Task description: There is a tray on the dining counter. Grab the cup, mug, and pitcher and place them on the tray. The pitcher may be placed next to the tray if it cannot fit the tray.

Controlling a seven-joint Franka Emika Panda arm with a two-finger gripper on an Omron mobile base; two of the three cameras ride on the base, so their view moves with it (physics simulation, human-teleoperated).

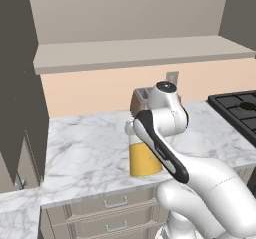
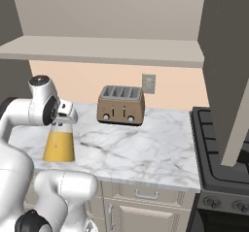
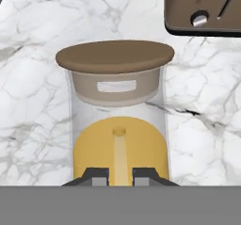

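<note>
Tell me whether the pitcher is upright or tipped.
Upright: the pitcher stands on its base on the marble worktop, orange liquid level, cork lid on top.

Right in front of the end effector (image 3: 119,176), whose finger tips were dark grey, the pitcher (image 3: 118,125) was clear glass with orange liquid and a flat brown cork lid over a beige stopper. The tabletop (image 3: 202,125) beneath it was white marble veined in grey. Beyond the end effector, the toaster (image 2: 121,106) was glossy brown with pale round knobs.
</note>
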